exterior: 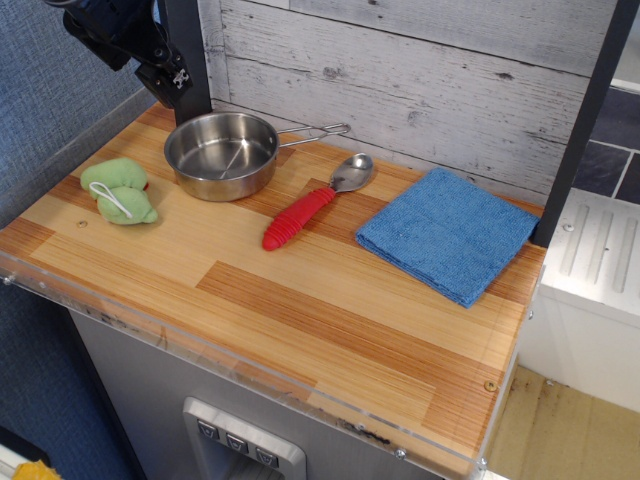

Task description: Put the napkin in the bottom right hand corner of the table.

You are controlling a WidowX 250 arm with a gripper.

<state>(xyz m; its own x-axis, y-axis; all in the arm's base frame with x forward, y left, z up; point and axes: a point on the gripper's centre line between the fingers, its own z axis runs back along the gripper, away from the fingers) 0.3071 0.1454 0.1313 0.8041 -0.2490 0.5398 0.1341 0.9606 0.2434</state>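
The napkin (449, 233), a folded blue terry cloth, lies flat on the right side of the wood-grain table (300, 310), toward the back right, near the right edge. My gripper (172, 80) hangs at the top left, above the table's back left corner and just behind the steel pan (221, 154). It is far from the napkin. It is dark and partly cut off by the frame, and I cannot tell how its jaws stand. It holds nothing that I can see.
A spoon (315, 201) with a red handle lies between pan and napkin. A green plush toy (120, 191) sits at the left. A whitewashed plank wall (420, 70) stands behind, with a dark post (580, 120) at the right. A clear acrylic rim (250, 372) runs along the front.
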